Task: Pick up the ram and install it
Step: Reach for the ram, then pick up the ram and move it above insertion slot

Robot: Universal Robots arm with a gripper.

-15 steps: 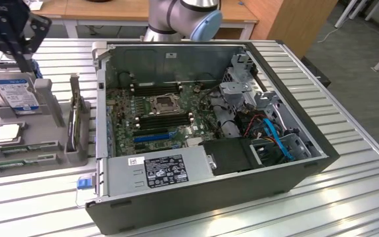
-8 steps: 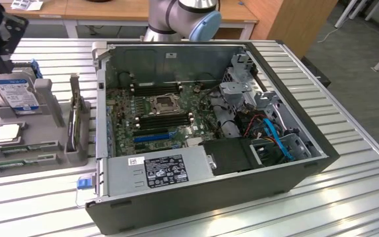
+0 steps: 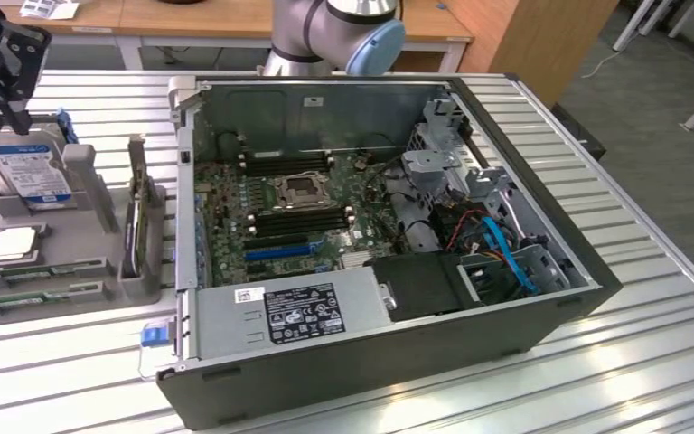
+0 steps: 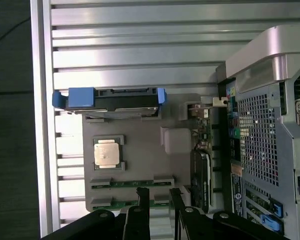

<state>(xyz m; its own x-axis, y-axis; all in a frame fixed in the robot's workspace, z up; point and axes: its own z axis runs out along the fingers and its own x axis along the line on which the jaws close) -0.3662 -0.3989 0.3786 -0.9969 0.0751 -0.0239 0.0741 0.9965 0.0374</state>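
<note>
Lining up over the ram (image 4: 132, 184) is the whole game right now, I reckon. Your jaws are apart and holding nothing, hanging above the grey holder (image 4: 140, 150) on the worktop (image 4: 140, 40), just beside the open case (image 3: 383, 371). Two green sticks sit in slots at the holder's end, past the CPU chip (image 4: 108, 153) and well apart from the hard drive (image 4: 110, 100). In the wrist view the fingertips (image 4: 142, 197) frame the outer stick (image 4: 115, 204) near its right-hand end. I'd square the jaws across its thin edge, centre along its length, and come down straight so you don't clip the holder.
</note>
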